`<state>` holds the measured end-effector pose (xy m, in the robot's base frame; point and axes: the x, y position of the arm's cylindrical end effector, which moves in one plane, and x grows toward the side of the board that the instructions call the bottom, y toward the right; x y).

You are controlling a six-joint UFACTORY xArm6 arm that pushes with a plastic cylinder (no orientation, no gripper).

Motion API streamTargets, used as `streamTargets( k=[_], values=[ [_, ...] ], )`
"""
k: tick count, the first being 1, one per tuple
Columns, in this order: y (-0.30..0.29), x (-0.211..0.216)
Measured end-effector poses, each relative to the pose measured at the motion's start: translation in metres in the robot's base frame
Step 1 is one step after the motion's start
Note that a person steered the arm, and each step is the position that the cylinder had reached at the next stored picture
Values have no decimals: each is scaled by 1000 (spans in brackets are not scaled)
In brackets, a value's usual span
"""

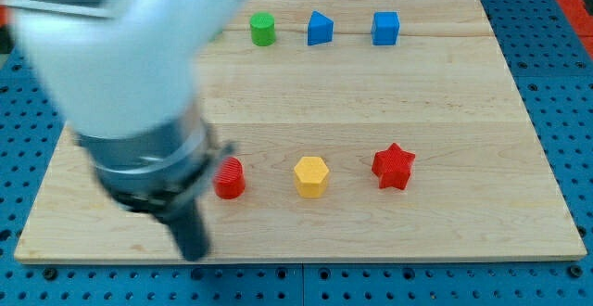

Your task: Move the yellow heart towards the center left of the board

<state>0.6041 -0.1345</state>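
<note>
Yellow block (311, 176) upright (looks hexagonal) — no clear long axis — my tip (195, 253) lower-left

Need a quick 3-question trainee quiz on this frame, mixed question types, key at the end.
1. True or false: my tip touches the yellow block.
2. Which block lies nearest my tip? A) green cylinder B) red cylinder C) red star
3. Fill in: two ____ blocks sit in the top row, to the view's right of the green cylinder.

Key:
1. False. The tip is near the board's bottom edge, to the view's left of the yellow block, apart from it.
2. B.
3. Blue: and.
</note>
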Motion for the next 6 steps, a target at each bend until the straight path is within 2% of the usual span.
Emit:
streamTargets(
  k=[1,2,5,6],
  values=[
    [-69,-21],
    [-85,-59],
    [-39,-126],
    [-77,-131]
  ],
)
